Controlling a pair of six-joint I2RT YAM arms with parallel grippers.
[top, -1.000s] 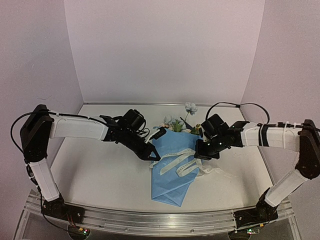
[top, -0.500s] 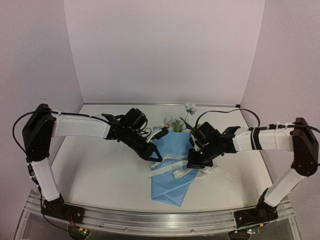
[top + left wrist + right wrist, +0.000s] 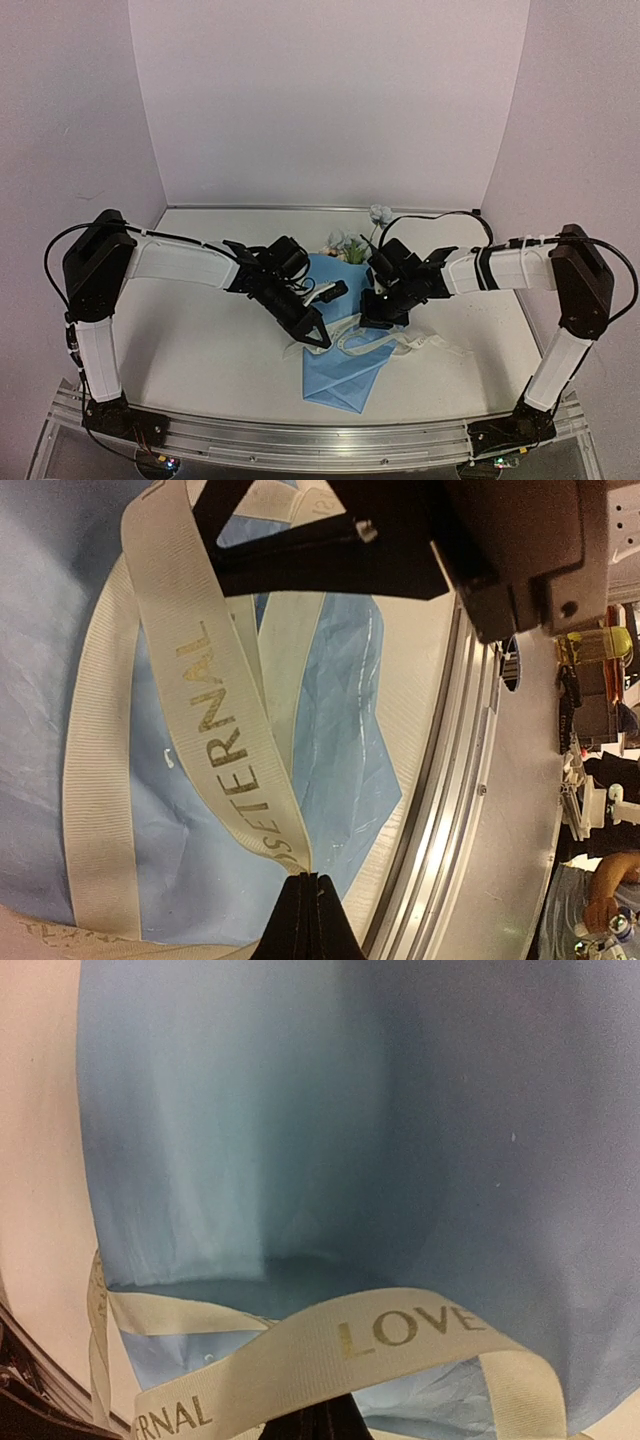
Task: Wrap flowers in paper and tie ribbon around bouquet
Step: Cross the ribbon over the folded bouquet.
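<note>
Already the wrapping looks done. The paper (image 3: 345,375) lies on the table (image 3: 200,340) as a closed cone, narrow tip toward my bases, and the flowers (image 3: 350,245) show at its wide far end.

What is left, I judge, is the tie. The ribbon (image 3: 400,343) lies in loose loops across the middle of the bouquet (image 3: 340,290), one tail trailing off to the right on the table. I see no finished knot or bow, though the crossings are too small in the overhead view to be sure.

My left gripper (image 3: 320,340) is clamped on the ribbon: the wrist camera shows the fingertips pinched together on a lettered end, with the strip running away over the paper. My right gripper (image 3: 372,320) is also closed on a strand. Its tips are mostly cut off at the bottom of its wrist view, where the lettered band arches just above them.

Both arms reach forward and inward, elbows wide and wrists pitched down over the cone. The grippers are near each other, left at the cone's left edge, right over its right half.
</note>
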